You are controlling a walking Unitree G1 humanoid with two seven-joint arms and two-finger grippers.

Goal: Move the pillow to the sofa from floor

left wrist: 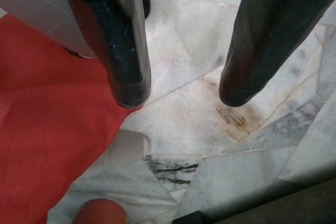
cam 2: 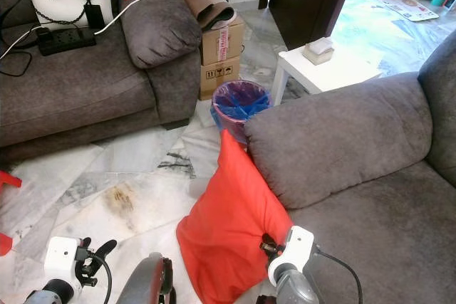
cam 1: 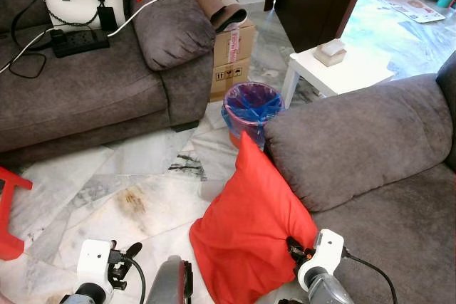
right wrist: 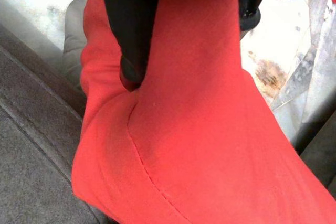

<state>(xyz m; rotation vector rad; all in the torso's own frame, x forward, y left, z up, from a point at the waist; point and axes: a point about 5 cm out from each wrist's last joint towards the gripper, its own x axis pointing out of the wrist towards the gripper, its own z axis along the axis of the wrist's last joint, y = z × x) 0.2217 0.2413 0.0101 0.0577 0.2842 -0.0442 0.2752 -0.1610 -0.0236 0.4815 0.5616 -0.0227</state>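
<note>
Both eye views are bright and evenly lit, sharp, without motion blur. Daylight pours through the doorway at upper right, washing out the floor point(cam 1: 399, 30) there with glare. Soft shadow lies under the sofa point(cam 1: 85, 97) edge. In both wrist views the near black fingers point(left wrist: 126, 40) are blurred, and the pillow point(right wrist: 199, 129) looks saturated.
</note>
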